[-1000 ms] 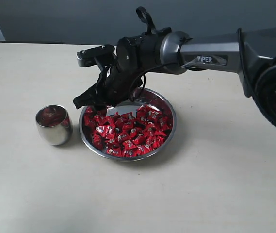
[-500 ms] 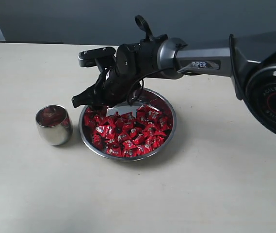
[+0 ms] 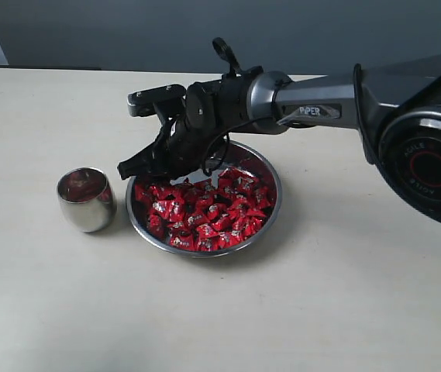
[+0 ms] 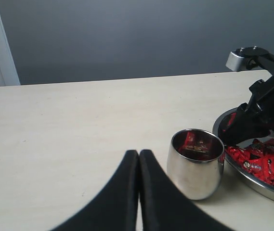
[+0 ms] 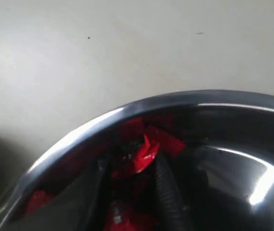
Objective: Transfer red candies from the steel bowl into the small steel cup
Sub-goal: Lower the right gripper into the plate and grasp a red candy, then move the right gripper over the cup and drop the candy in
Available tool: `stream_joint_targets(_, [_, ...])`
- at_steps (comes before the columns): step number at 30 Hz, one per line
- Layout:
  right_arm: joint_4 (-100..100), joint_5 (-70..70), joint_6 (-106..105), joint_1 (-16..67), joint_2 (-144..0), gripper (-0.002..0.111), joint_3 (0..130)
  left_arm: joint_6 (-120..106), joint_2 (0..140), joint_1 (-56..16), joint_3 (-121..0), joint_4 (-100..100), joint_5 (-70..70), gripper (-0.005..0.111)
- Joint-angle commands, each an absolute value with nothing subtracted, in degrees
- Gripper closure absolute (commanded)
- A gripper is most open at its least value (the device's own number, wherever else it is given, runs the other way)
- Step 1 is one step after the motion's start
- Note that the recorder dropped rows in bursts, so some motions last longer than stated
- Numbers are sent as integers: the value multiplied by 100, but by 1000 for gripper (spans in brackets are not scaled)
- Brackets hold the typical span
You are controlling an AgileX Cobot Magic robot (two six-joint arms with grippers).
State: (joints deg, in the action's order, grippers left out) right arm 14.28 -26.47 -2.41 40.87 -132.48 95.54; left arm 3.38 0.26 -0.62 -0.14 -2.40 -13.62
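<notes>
While the right end effector (image 3: 136,168) seems, in a blurred wrist view, closing on only the wrapper edge of one red candy (image 5: 144,151) at the rim of the steel bowl (image 3: 273,177) nearest the small steel cup (image 3: 86,200), you risk it slipping onto the desk (image 3: 65,310) mid-carry.

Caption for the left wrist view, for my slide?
Left gripper shut, facing the small steel cup with red candies inside, steel bowl alongside.
</notes>
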Motion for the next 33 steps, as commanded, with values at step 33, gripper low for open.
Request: stream_joint_targets(33, [1210, -3094, -474, 5144, -11965, 109, 9577, 350, 0, -72, 0, -244, -1364, 106])
